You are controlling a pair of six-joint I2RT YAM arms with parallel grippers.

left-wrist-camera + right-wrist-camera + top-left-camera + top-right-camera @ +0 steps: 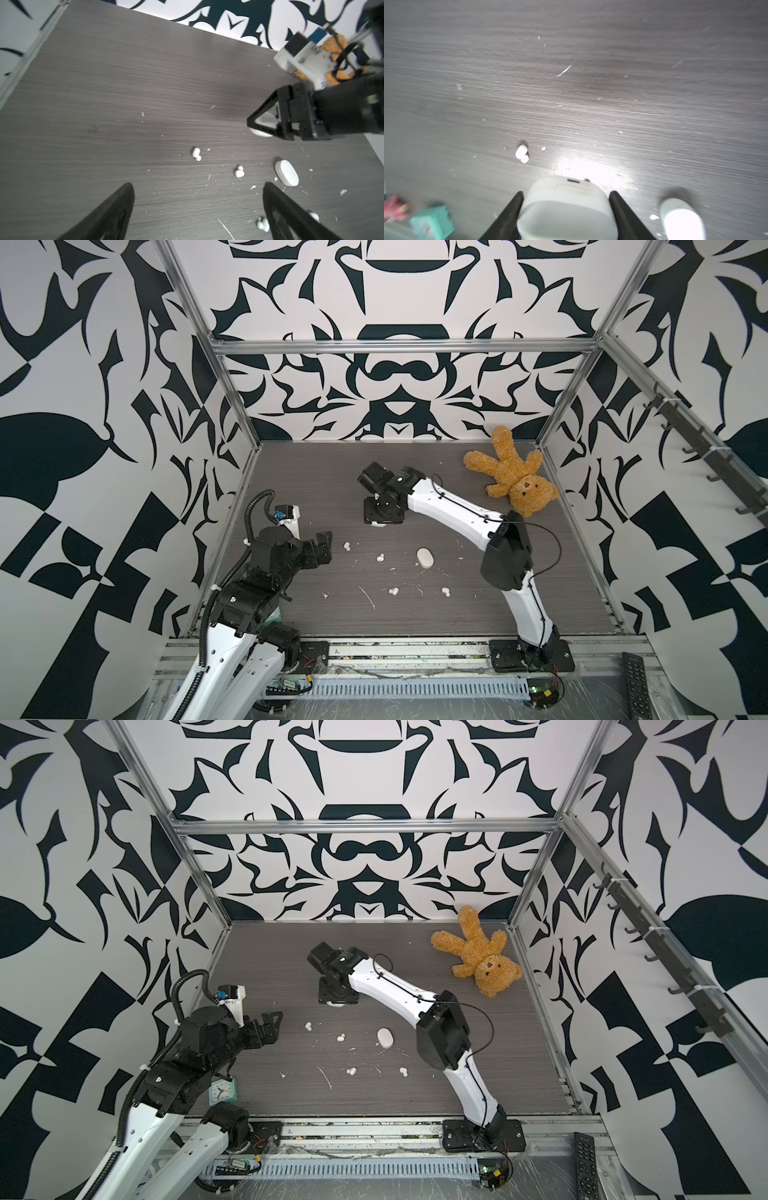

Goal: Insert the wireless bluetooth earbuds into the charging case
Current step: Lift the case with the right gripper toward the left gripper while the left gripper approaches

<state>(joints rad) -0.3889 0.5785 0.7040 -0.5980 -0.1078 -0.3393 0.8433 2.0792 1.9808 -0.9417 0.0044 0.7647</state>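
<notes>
Our right hand (566, 193) is clamped on a white glossy oval plastic charging case (566, 214), jaws pressed to both its sides, up above the desk. The lid looks shut, tho we can't be sure. Left hand (198, 185) hangs spread wide w/ nothing in it. Beyond, all four tiny white two-lobed plastic earbuds (380, 558) lie loose on the dark grey wood-grain desk (311, 472), scattered btwn the arms, none in a case. A second white oval case (424, 558) lies closed among them. Our judgement: nothing inserted yet. Opening a case, then picking & seating each bud, is all left to do.
</notes>
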